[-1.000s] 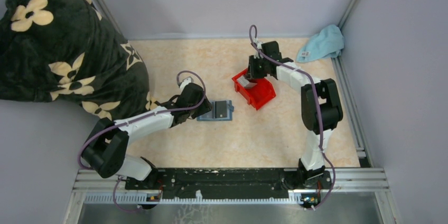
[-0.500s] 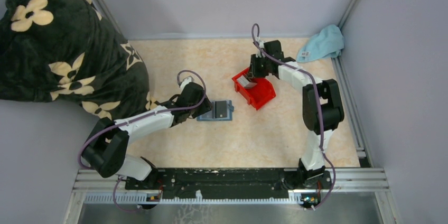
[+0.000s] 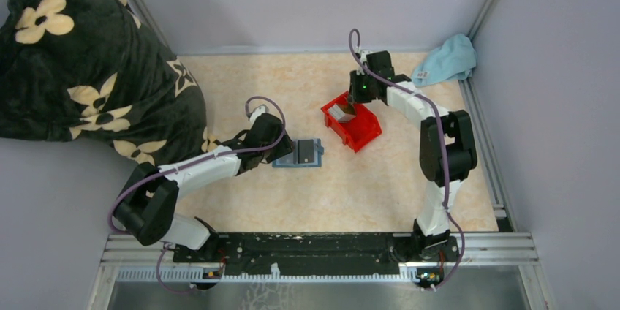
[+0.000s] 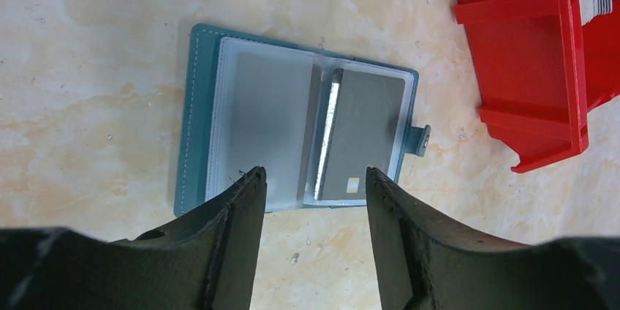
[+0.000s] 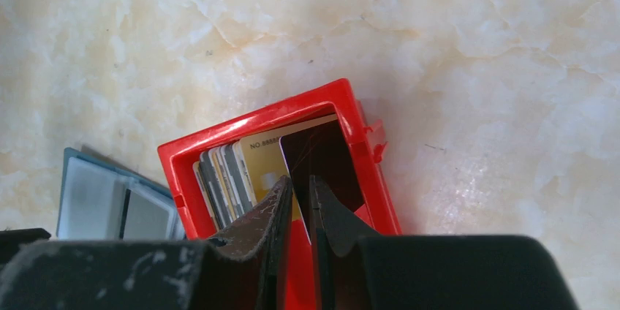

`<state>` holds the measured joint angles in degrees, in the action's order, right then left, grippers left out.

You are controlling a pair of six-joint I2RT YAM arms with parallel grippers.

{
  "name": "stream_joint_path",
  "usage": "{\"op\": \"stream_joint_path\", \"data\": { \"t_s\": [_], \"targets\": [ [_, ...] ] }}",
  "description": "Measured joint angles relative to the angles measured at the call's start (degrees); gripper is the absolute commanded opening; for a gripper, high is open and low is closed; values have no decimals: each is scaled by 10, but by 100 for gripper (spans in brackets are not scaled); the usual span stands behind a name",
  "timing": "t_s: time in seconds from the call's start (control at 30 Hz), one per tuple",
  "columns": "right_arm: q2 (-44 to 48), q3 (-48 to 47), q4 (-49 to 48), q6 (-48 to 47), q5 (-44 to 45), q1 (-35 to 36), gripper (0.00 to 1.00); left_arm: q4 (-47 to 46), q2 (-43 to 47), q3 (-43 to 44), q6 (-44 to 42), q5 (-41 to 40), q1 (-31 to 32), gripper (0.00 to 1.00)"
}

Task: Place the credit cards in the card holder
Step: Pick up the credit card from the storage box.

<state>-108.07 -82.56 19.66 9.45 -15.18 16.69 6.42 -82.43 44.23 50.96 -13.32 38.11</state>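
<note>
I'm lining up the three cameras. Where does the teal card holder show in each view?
Top external: card holder mid-table, left of red bin.
Left wrist: card holder centre, lying open.
Right wrist: card holder lower left, beside bin.
Shared landmark: red bin, in all three.

One card holder (image 4: 256, 120), one grey card (image 4: 365, 134), one red bin (image 4: 526, 61), several stacked cards (image 5: 227, 171), one dark card (image 5: 325, 156), one cloth (image 3: 446, 60)

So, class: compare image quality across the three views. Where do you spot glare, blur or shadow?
Left wrist: the card holder is sharp, with a bright glare strip along the edge of the credit card in its sleeve; the left gripper looks dark. Right wrist: the right gripper is close, dark, slightly soft; the red bin is crisp. Top external: even light, soft shadows.
</note>
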Motion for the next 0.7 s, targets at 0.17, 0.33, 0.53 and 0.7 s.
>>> {"op": "stream_joint_path", "data": {
  "t_s": [0.17,0.33,0.53,0.7],
  "targets": [
    [0,-1,10,-15,30,0,15,0,-3,0,0,0,0,59],
    [-1,-1,15,-29,57,4,15,0,-7,0,0,1,0,59],
    [-4,-1,14,-35,78,13,15,-1,-10,0,0,3,0,59],
    [-13,-1,9,-40,92,22,12,-2,-12,0,0,5,0,59]
  ]
}}
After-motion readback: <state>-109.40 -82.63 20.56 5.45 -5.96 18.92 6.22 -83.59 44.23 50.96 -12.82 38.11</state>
